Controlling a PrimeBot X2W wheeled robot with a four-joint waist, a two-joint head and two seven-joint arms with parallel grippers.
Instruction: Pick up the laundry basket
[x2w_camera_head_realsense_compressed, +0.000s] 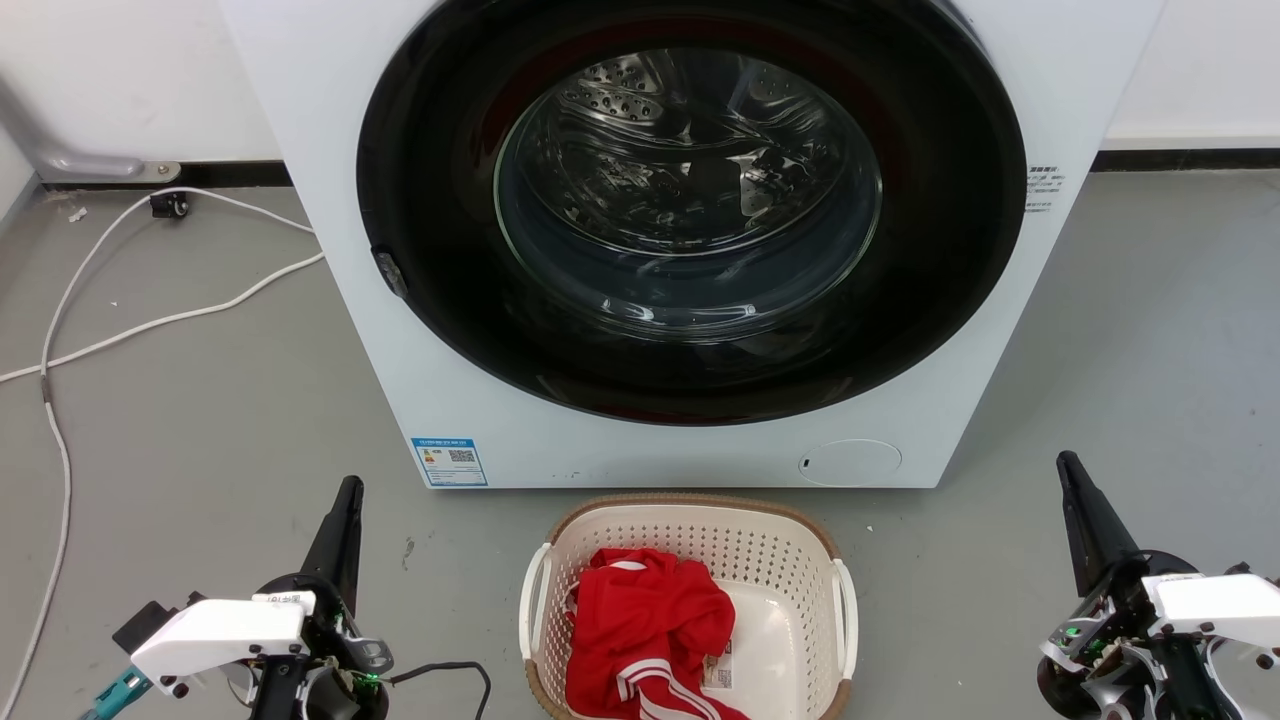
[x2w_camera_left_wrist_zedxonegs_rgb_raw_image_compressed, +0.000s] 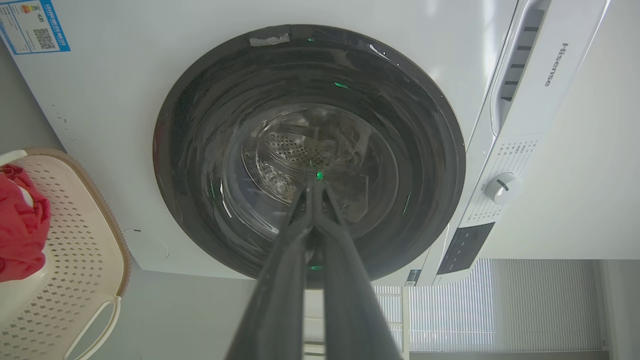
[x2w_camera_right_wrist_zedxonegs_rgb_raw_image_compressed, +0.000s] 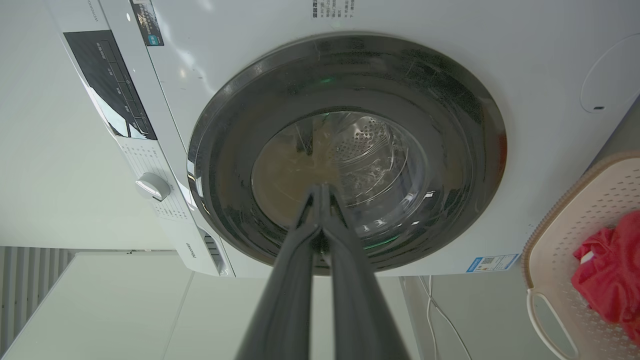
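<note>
Grey floor (x2w_camera_head_realsense_compressed: 200, 420), white wall (x2w_camera_head_realsense_compressed: 120, 70), washing machine (x2w_camera_head_realsense_compressed: 330, 200)

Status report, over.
Left end effector shut, empty; right end effector same. Laundry basket on floor between them, untouched. Red garment inside, washing machine close behind.

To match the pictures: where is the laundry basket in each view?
Head view: laundry basket at bottom centre.
Left wrist view: basket at left edge, lower half.
Right wrist view: basket at right edge, lower half.
Shared landmark: the dark round door.
</note>
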